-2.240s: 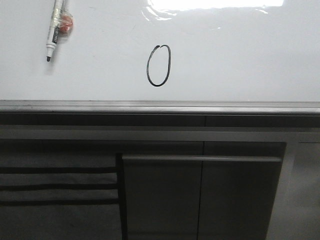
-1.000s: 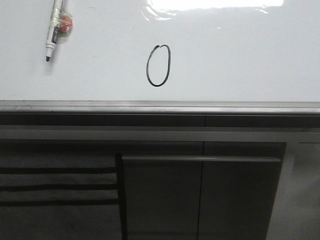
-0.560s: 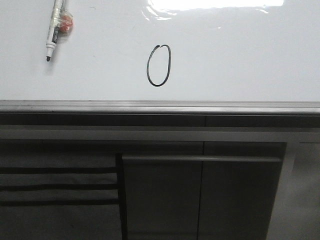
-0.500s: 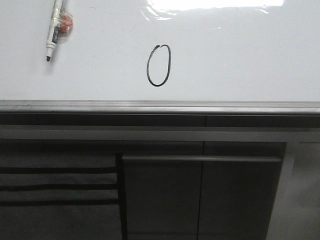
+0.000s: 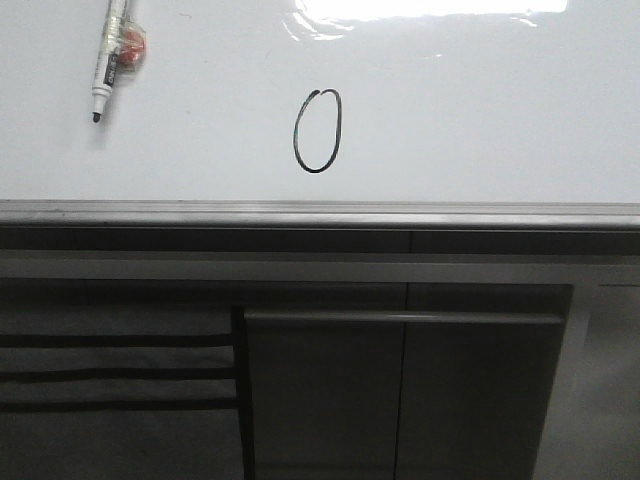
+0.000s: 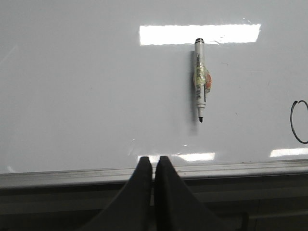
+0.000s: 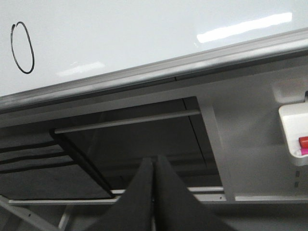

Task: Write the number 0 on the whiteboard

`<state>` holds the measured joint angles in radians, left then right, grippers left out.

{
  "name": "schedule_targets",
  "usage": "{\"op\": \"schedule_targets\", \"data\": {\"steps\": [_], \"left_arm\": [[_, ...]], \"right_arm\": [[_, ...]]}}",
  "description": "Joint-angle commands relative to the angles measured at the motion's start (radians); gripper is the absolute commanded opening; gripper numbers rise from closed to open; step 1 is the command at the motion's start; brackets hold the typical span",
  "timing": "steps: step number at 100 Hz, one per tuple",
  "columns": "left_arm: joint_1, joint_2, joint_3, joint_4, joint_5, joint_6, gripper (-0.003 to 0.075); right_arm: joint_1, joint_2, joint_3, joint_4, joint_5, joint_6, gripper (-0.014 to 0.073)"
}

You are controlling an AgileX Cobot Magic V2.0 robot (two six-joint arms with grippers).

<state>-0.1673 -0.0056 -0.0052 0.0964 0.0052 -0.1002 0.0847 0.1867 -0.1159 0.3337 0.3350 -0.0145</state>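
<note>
A thin black oval, the number 0 (image 5: 318, 131), stands drawn near the middle of the glossy whiteboard (image 5: 480, 110); it shows too in the right wrist view (image 7: 22, 47) and, cut by the frame edge, in the left wrist view (image 6: 299, 122). A white marker pen (image 5: 111, 58) with an orange tag lies on the board, uncapped tip toward the near edge, also in the left wrist view (image 6: 200, 80). My left gripper (image 6: 154, 159) is shut and empty over the board's near edge. My right gripper (image 7: 154, 159) is shut and empty, below the board in front of the cabinet.
A grey metal edge strip (image 5: 320, 213) borders the board's near side. Below it are grey cabinet panels (image 5: 400, 390) with a horizontal bar (image 7: 127, 121). A white box with a red button (image 7: 296, 136) sits on the frame at the right.
</note>
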Motion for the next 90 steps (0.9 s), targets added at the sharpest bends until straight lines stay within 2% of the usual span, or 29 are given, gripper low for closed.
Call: {"op": "schedule_targets", "data": {"steps": [1,20,23,35,47,64,68,79,90], "left_arm": [[-0.002,-0.025,0.025,0.0,-0.07,-0.011,-0.002],[-0.002,-0.025,0.025,0.0,-0.07,-0.011,-0.002],[-0.002,-0.025,0.025,0.0,-0.07,-0.011,-0.002],[-0.002,-0.025,0.025,0.0,-0.07,-0.011,-0.002],[-0.002,-0.025,0.025,0.0,-0.07,-0.011,-0.002],[-0.002,-0.025,0.025,0.0,-0.07,-0.011,-0.002],[-0.002,-0.025,0.025,0.0,-0.07,-0.011,-0.002],[-0.002,-0.025,0.025,0.0,-0.07,-0.011,-0.002],[-0.002,-0.025,0.025,0.0,-0.07,-0.011,-0.002]], "right_arm": [[-0.032,-0.047,0.01,-0.05,-0.113,-0.023,-0.0073],[-0.11,-0.203,0.142,-0.08,-0.279,-0.03,-0.0073],[-0.117,-0.221,0.137,-0.092,-0.247,-0.04,-0.0073],[-0.098,-0.216,0.137,-0.128,-0.264,-0.107,-0.0073],[-0.057,-0.216,0.137,-0.131,-0.289,-0.107,-0.0073],[-0.055,-0.216,0.137,-0.138,-0.342,-0.102,-0.0073],[-0.055,-0.216,0.137,-0.182,-0.349,-0.063,-0.0073],[-0.055,-0.216,0.137,-0.524,-0.376,0.274,-0.0073],[-0.055,-0.216,0.137,-0.539,-0.369,0.287,-0.0073]]}}
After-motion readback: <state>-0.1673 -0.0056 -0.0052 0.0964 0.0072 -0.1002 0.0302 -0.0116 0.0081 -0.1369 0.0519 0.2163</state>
